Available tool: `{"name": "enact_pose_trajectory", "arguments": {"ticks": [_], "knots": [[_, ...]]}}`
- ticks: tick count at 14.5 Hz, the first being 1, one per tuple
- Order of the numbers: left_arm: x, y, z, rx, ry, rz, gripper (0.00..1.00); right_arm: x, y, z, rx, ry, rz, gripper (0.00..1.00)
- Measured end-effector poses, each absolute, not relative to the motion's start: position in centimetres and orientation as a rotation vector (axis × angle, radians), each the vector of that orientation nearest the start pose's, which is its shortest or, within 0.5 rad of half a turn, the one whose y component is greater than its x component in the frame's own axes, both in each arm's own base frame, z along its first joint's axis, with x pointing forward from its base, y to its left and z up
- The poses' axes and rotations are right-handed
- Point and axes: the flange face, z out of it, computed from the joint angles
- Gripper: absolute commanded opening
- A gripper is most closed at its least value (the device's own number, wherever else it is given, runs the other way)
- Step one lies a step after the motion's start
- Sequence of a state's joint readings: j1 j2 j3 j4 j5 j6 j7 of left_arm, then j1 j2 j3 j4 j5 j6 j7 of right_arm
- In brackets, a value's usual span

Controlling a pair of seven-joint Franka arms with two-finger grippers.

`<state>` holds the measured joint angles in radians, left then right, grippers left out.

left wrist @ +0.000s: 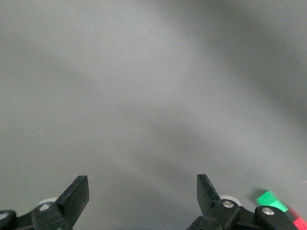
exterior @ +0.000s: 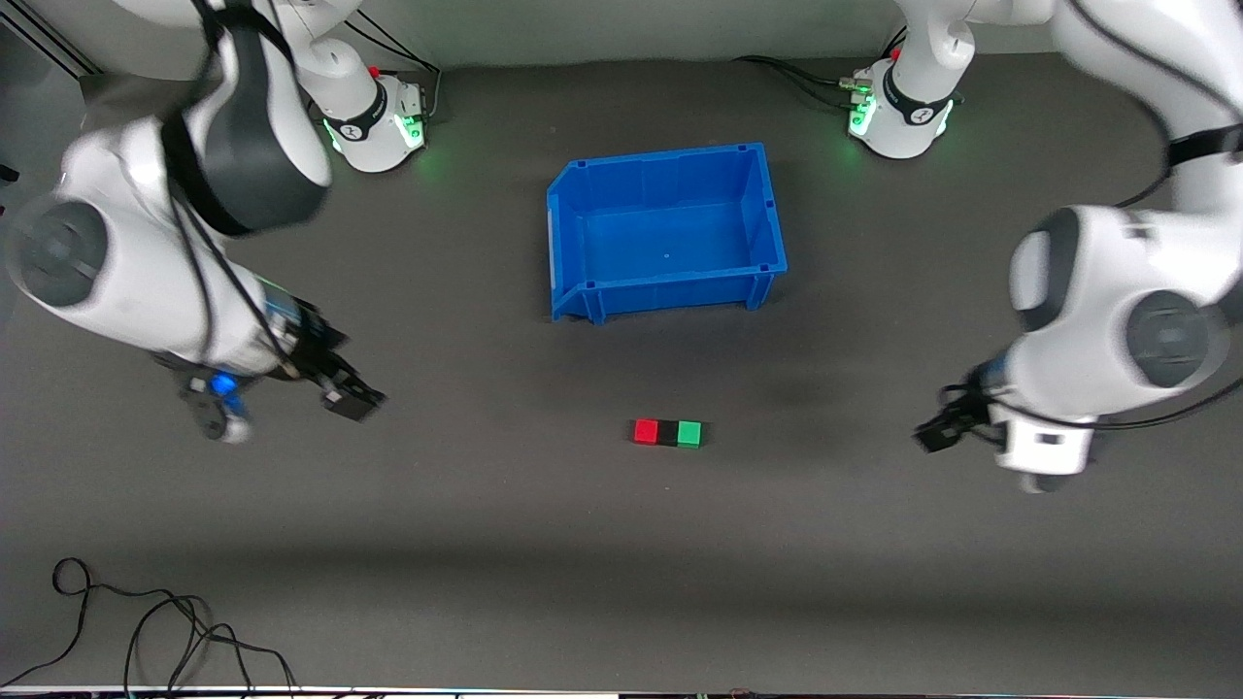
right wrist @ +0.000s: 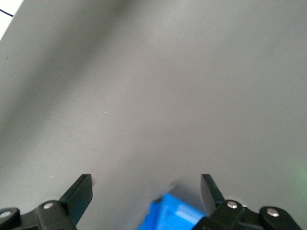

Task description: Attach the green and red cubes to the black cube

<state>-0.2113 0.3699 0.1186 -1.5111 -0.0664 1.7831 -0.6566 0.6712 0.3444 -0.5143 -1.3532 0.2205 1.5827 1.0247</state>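
Observation:
The red cube [exterior: 646, 431], the black cube [exterior: 667, 432] and the green cube [exterior: 689, 433] sit touching in one row on the dark table, black in the middle, nearer the front camera than the blue bin. My left gripper [exterior: 937, 432] is open and empty, up in the air toward the left arm's end of the table; its wrist view [left wrist: 142, 191] shows the green cube [left wrist: 271, 201] and a sliver of the red cube [left wrist: 300, 223] at the edge. My right gripper [exterior: 354, 398] is open and empty over bare table toward the right arm's end, also seen in its wrist view [right wrist: 146, 191].
An empty blue bin [exterior: 666, 286] stands mid-table, farther from the front camera than the cubes; a corner of the bin shows in the right wrist view [right wrist: 175, 215]. Black cables [exterior: 146, 631] lie at the table's near edge toward the right arm's end.

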Motion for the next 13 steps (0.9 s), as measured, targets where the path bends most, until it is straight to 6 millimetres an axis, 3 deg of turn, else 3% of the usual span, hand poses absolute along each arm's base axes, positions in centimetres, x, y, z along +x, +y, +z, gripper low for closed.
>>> {"name": "enact_pose_trajectory", "arguments": {"ticks": [3, 6, 9, 13], "knots": [[63.5, 0.0, 49.0, -3.108, -0.492, 0.198, 1.00, 60.7, 12.9, 57.9, -2.979, 1.078, 0.068, 1.00], [61.9, 3.5, 52.1, -3.176, -0.037, 0.158, 1.00, 59.5, 5.6, 59.9, -3.024, 0.862, 0.056, 1.00], [61.6, 3.9, 53.3, -3.181, 0.049, 0.099, 1.00, 58.5, 0.0, 61.1, -3.055, 0.627, 0.038, 1.00], [60.9, 3.1, 54.2, -3.158, 0.016, 0.050, 1.00, 58.3, -3.8, 61.3, -3.082, 0.332, 0.014, 1.00]]}}
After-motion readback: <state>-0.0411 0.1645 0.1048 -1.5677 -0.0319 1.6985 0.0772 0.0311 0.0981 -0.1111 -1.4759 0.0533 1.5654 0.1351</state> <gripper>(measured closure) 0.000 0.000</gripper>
